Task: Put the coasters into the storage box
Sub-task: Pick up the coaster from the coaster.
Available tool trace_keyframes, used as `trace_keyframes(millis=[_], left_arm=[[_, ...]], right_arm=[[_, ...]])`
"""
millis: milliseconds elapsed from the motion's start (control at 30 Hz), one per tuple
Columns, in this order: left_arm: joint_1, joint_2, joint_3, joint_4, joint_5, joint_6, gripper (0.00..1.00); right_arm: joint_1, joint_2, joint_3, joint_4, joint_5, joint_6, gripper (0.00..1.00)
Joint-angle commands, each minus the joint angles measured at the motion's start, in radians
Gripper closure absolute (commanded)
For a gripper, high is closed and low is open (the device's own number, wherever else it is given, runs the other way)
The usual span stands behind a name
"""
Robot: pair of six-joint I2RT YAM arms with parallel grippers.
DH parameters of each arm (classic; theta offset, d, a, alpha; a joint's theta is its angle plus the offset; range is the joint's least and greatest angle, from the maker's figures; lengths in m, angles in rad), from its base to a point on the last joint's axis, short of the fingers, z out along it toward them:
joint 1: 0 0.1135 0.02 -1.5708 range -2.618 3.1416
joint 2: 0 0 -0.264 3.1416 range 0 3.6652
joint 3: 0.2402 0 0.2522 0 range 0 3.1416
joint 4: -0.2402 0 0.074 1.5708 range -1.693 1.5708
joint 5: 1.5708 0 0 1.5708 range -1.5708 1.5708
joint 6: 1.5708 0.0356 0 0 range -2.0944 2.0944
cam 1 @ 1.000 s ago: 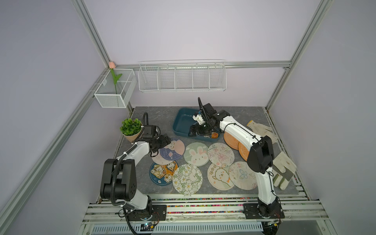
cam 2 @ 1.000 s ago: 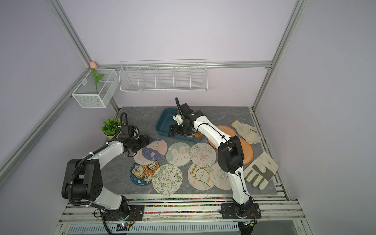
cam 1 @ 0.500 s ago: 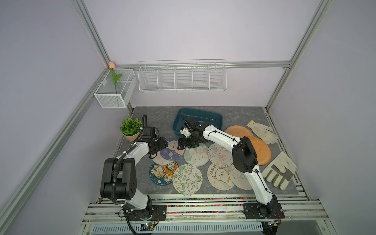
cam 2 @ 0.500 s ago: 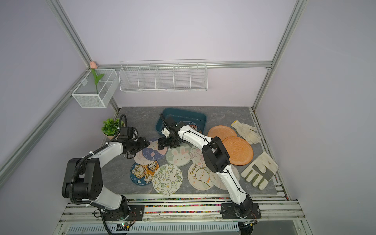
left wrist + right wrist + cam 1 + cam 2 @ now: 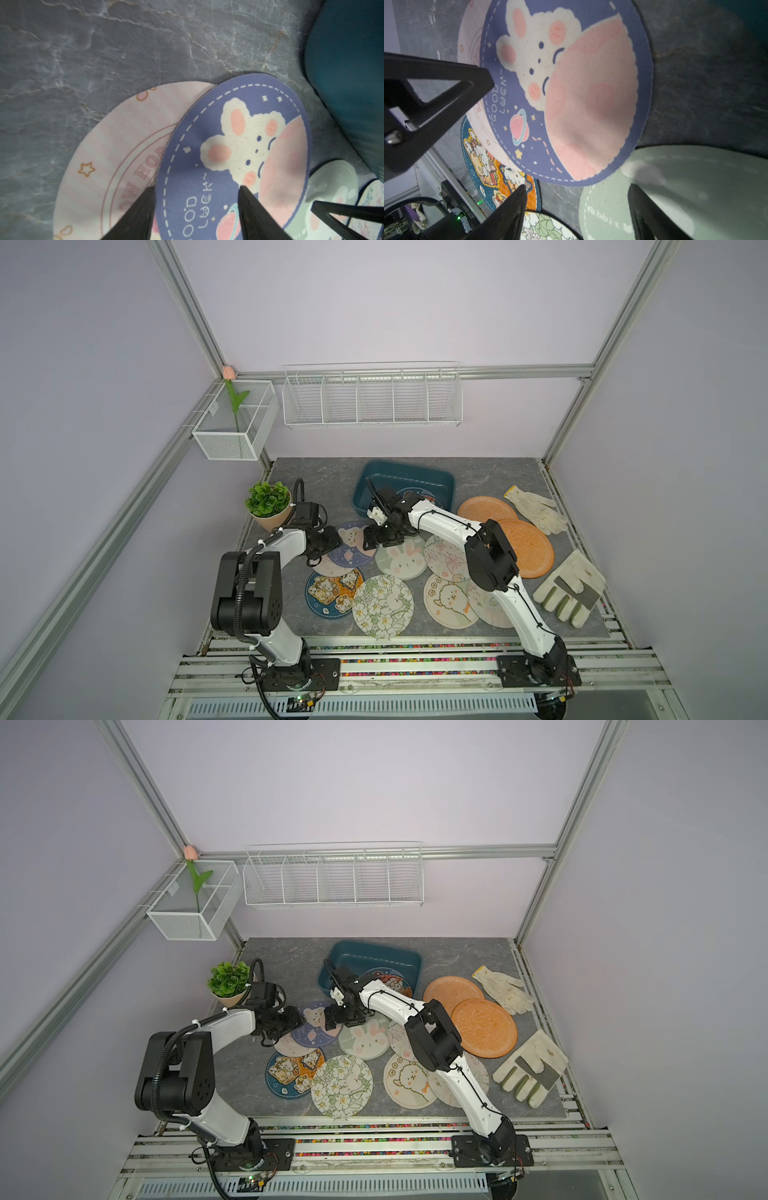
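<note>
Left wrist view puts the left hand [image 5: 196, 187] low over a purple bunny coaster [image 5: 228, 145]. Its two dark fingers are partly apart and hold nothing: one tip sits over the pink coaster [image 5: 124, 135] underneath, the other over the purple print, so the purple rim runs between them. The right hand [image 5: 576, 187] hangs empty too, fingers spread near that disc's rim, one over a pale green rabbit coaster [image 5: 695, 187]. The storage box [image 5: 415, 467] stands just behind at the back of the bench [image 5: 316, 472] with one coaster already in it. The rest lie overlapping in front, with two orange coasters [image 5: 525, 547] beside the box. The purple disc looks thin, light and felt-topped, likely floppy rather than stiff, and not fragile. Lying flat, it offers little to grab. Where it overlaps the pink one, its rim seems slightly lifted, probably the best place to pinch. Held by one edge it will likely droop.
</note>
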Motion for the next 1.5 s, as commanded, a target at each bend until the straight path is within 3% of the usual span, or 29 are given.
trace_keyframes(millis=[0,900,1133,1267,1467], left_arm=[[0.007,0.024,-0.015,0.007,0.008,0.016,0.38],[0.005,0.041,-0.025,0.030,0.071,0.013,0.48],[0.005,0.030,-0.019,0.033,0.073,0.004,0.62],[0.005,0.013,-0.008,0.030,0.070,-0.004,0.76],[0.005,-0.037,0.014,0.003,0.070,-0.012,0.93]], right_arm=[[0.008,0.032,0.031,0.010,0.011,0.012,0.23],[0.010,0.114,0.120,0.019,-0.040,0.029,0.42],[0.010,0.122,0.137,0.005,-0.046,0.021,0.42],[0.008,0.120,0.141,0.002,-0.054,0.014,0.41],[-0.006,0.081,0.133,-0.005,-0.065,0.001,0.30]])
